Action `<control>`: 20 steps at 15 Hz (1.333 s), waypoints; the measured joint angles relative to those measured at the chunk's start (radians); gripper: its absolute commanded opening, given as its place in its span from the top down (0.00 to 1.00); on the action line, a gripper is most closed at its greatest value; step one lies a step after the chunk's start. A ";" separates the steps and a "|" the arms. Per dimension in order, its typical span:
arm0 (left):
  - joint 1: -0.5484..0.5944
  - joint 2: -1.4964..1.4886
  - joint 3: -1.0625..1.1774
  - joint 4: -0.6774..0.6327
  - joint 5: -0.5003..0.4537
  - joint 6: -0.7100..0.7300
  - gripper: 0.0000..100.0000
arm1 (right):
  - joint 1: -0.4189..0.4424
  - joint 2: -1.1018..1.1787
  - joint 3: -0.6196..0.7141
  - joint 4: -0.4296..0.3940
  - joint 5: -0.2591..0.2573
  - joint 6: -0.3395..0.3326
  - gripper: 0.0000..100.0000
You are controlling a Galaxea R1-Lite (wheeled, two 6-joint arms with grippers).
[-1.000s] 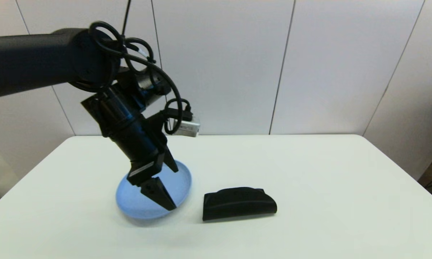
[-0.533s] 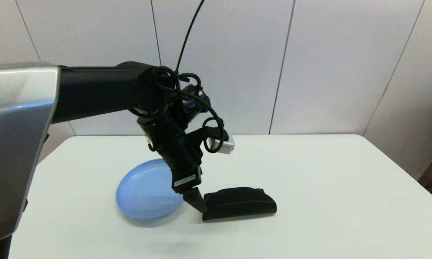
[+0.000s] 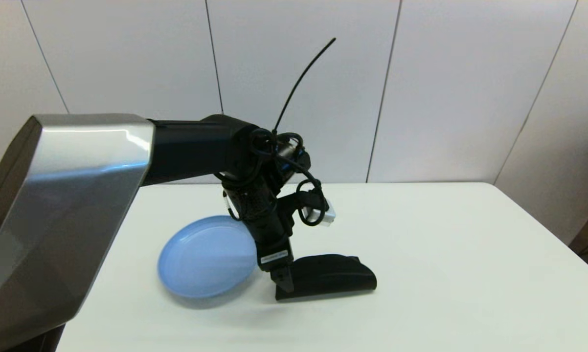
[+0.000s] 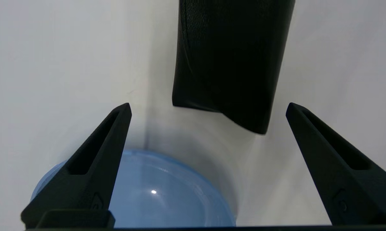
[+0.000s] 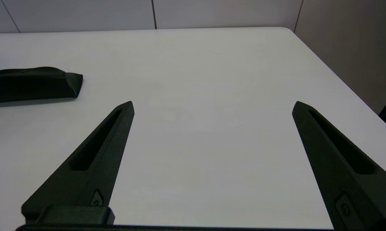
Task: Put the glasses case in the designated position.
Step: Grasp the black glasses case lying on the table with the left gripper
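Left gripper (image 3: 282, 282) at the glasses case (image 3: 328, 275)
Its fingers are spread wide, gripping nothing, at the case's end nearest the blue plate (image 3: 203, 259); right gripper (image 5: 212, 110) hangs released over the table (image 3: 445, 234).

Bright even light, soft shadows

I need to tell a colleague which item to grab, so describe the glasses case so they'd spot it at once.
On the white table, look just right of the round light-blue plate, where the left pincer hangs open at its near end. The glasses case lies there flat: a matte black half-moon pouch, one edge straight, one curved, the only dark item on the tabletop.
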 measured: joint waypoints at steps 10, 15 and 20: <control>-0.076 0.016 0.002 -0.016 -0.002 -0.023 0.00 | 0.000 0.000 0.000 0.000 0.000 -0.001 0.00; -0.071 0.050 0.000 -0.066 0.000 -0.041 0.00 | 0.000 0.000 0.000 0.000 0.000 0.000 0.00; -0.066 0.085 -0.001 -0.097 0.001 -0.046 0.00 | 0.000 0.000 0.000 0.000 0.000 0.000 0.00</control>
